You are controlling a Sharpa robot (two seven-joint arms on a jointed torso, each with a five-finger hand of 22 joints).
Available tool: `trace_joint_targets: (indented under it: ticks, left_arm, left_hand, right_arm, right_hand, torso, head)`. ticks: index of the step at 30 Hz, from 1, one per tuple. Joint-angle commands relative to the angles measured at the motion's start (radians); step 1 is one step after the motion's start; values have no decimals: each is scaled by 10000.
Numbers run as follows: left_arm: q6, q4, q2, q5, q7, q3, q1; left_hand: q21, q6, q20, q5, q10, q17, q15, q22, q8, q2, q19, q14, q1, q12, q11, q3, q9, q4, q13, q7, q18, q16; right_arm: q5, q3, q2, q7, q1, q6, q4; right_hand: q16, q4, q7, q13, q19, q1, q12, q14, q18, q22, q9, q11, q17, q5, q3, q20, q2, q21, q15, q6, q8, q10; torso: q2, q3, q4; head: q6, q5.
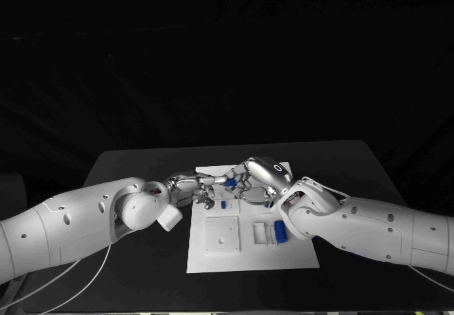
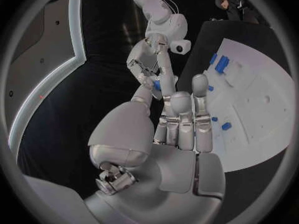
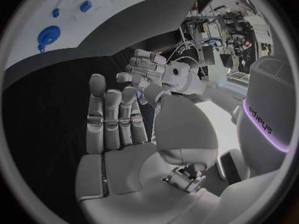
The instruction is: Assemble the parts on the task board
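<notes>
Both hands meet above the white board's [image 1: 248, 259] far edge; right hand [image 1: 254, 178] and left hand [image 1: 194, 187] fingers pinch one small blue part [image 1: 228, 183]. Looks light, rigid, slick: grip its sides.

Left hand [image 1: 192, 186] and right hand [image 1: 254, 178], fingertips together.

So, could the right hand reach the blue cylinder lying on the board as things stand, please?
Probably yes: the blue cylinder lies uncovered just beside the right arm, though the right hand is busy pinching a small blue part with the left hand.
</notes>
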Motion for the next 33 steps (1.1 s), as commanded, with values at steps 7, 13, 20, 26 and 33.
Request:
trace_joint_targets:
  ticks: [7, 13, 20, 26, 33]
  left_arm:
    - [-320, 45, 7, 44, 631, 6, 4]
    - [-310, 58, 11, 86, 661, 6, 4]
    - [-229, 64, 11, 104, 663, 6, 4]
    - [-141, 78, 9, 54, 677, 6, 4]
    - [-102, 95, 9, 16, 651, 6, 4]
  left_hand:
    - [-47, 1040, -29, 99, -128, -8, -65, -12, -22, 563, -83, -53, 950, 103, -67, 257, 2, -509, 38, -182, -57, 6]
    - [-26, 1296, -46, 104, -106, 16, -83, 8, -10, 707, -103, -53, 1251, 132, -71, 230, 10, -712, 49, -250, -72, 37]
    - [-12, 1352, -47, 27, -94, -7, -76, 18, -26, 607, -120, -70, 1178, 115, -55, -35, 5, -708, 39, -239, -82, 27]
    - [-16, 1233, -36, 10, -86, -18, -59, 6, -36, 361, -113, -69, 796, 105, -45, -338, -1, -481, 34, -198, -78, 19]
    - [-16, 1181, -27, 31, -82, -24, -49, -4, -25, 390, -106, -67, 868, 90, -25, -325, 4, -452, 25, -161, -69, 20]
  right_arm:
    - [11, 3, 11, 25, -2, 397, 1]
    - [11, 3, 13, 15, -2, 436, 1]
    - [10, 3, 12, -8, -2, 488, -8]
    - [6, 3, 13, -22, -2, 560, -11]
    - [-3, 3, 13, -42, -2, 666, -7]
  right_hand:
    - [-62, 181, -19, 14, -49, -5, -61, -48, 35, 159, -8, -15, 11, -13, 202, 5, 99, 30, -13, 119, 19, -18]
    - [-62, 181, -19, 14, -49, -5, -61, -48, 35, 159, -8, -15, 11, -13, 202, 5, 99, 30, -13, 119, 19, -18]
    - [-62, 181, -19, 14, -49, -5, -61, -48, 35, 159, -8, -15, 11, -13, 202, 5, 99, 30, -13, 119, 19, -18]
    - [-63, 142, -20, 36, -55, -1, -66, -57, 35, 164, -8, -15, 23, -13, 176, 6, 121, 30, -12, 133, 20, -23]
    - [-63, 142, -20, 36, -55, -1, -66, -57, 35, 164, -8, -15, 23, -13, 176, 6, 121, 30, -12, 133, 20, -23]
  torso:
    - [1, 3, 0]
    - [0, 4, -4]
    - [3, 7, -2]
    - [0, 1, -2]
    - [-1, 2, -2]
  head:
    - [-12, -22]
    - [-15, -22]
    - [-14, -45]
    - [-15, -51]
    - [-23, -53]
